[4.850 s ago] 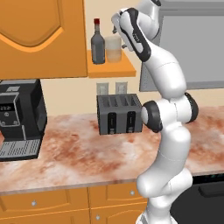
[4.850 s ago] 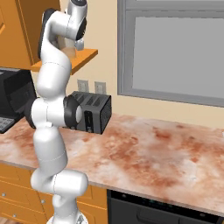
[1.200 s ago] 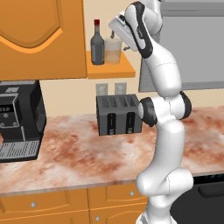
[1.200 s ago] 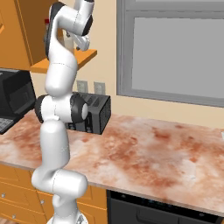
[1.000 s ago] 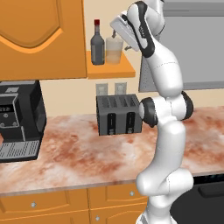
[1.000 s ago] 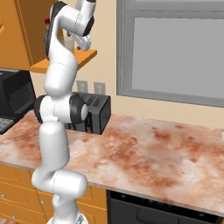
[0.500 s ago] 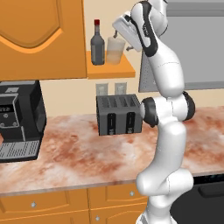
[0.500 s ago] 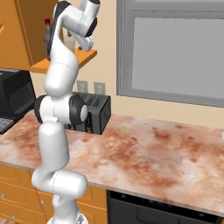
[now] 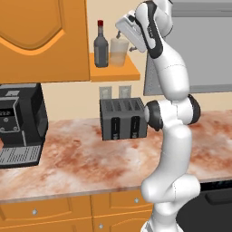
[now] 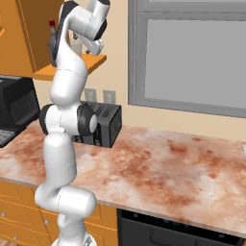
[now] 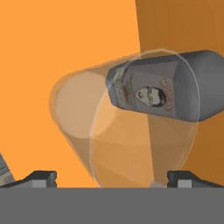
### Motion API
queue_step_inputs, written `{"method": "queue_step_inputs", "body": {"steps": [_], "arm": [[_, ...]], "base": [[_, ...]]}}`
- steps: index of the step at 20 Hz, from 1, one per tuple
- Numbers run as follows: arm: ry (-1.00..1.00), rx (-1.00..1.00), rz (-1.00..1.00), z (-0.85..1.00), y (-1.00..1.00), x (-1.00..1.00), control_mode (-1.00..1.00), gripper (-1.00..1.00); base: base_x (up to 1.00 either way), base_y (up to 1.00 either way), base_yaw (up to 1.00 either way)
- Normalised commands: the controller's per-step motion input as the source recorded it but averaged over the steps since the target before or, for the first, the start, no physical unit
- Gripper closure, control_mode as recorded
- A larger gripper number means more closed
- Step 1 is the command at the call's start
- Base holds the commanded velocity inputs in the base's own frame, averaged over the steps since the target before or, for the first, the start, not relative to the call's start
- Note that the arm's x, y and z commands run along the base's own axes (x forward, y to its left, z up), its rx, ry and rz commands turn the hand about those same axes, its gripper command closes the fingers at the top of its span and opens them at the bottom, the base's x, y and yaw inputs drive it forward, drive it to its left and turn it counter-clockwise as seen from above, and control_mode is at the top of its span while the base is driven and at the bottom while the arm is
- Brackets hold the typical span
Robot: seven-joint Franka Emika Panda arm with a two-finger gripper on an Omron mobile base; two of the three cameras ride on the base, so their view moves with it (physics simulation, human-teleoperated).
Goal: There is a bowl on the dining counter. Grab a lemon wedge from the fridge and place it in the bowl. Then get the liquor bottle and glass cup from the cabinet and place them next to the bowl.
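Tool [image 11: 107,177] wide open, holding nothing, lined up with glass cup [image 11: 127,122] on cabinet shelf [image 9: 113,72] beside liquor bottle [image 9: 100,47], ready to straddle it.

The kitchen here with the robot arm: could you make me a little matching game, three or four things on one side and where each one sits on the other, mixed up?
Things:
1. liquor bottle
2. glass cup
3. toaster
4. coffee machine

Places:
A. on the counter's left end, under the closed cabinet door
B. on the open shelf, right in front of the open gripper
C. on the counter, below the shelf
D. on the open shelf, left of the cup

Pairs: 1-D, 2-B, 3-C, 4-A
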Motion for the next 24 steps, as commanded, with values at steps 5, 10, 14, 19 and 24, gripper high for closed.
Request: {"method": "queue_step_inputs", "body": {"steps": [5, 10, 14, 19, 24], "arm": [[0.0, -0.01, 0.05, -0.01, 0.0, 0.0, -1.0, -1.0], [0.0, -0.06, 0.09, -0.33, 0.01, 0.0, -1.0, -1.0], [0.0, -0.04, 0.08, -0.08, 0.0, 0.0, -1.0, -1.0], [0.01, -0.05, 0.06, -0.35, 0.02, 0.0, -1.0, -1.0], [0.08, -0.1, 0.08, -0.58, 0.09, 0.0, -1.0, -1.0]], "base": [[0.0, 0.0, 0.0], [0.0, 0.0, 0.0], [0.0, 0.0, 0.0], [0.0, 0.0, 0.0], [0.0, 0.0, 0.0]]}}
